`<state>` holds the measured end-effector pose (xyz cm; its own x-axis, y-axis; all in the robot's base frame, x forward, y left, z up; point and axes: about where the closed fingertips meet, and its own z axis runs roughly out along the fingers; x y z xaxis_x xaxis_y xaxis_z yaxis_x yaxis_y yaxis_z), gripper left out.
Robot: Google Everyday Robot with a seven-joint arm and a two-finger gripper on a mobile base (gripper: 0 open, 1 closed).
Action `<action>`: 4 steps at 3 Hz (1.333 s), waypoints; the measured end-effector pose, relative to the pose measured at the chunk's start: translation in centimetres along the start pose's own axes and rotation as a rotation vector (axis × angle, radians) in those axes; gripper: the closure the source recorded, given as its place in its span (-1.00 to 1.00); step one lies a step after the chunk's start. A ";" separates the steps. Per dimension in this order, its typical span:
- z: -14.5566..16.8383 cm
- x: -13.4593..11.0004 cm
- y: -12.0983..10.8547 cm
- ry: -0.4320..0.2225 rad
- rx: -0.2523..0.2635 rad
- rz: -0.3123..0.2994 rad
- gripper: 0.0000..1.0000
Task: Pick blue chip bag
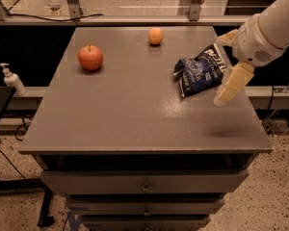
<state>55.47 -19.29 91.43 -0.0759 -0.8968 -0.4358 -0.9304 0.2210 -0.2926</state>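
Observation:
The blue chip bag [200, 73], crinkled dark navy with white lettering, lies on the right side of the grey table [135, 114]. My gripper [220, 71] comes in from the right edge on a white arm. It hangs just above the bag's right end, with one cream finger [232, 83] pointing down past the bag's near corner and the other [226, 36] at its far corner. The fingers stand wide apart and hold nothing.
A red apple [90, 57] sits at the table's left rear and a small orange [155, 36] at the middle rear. A white pump bottle [12, 79] stands on a ledge to the left. Drawers [144, 184] lie below the tabletop.

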 end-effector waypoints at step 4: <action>10.5 1.1 -8.4 -0.126 0.051 0.020 -0.16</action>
<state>66.94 -18.15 84.47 -0.0458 -0.8377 -0.5442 -0.9096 0.2602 -0.3240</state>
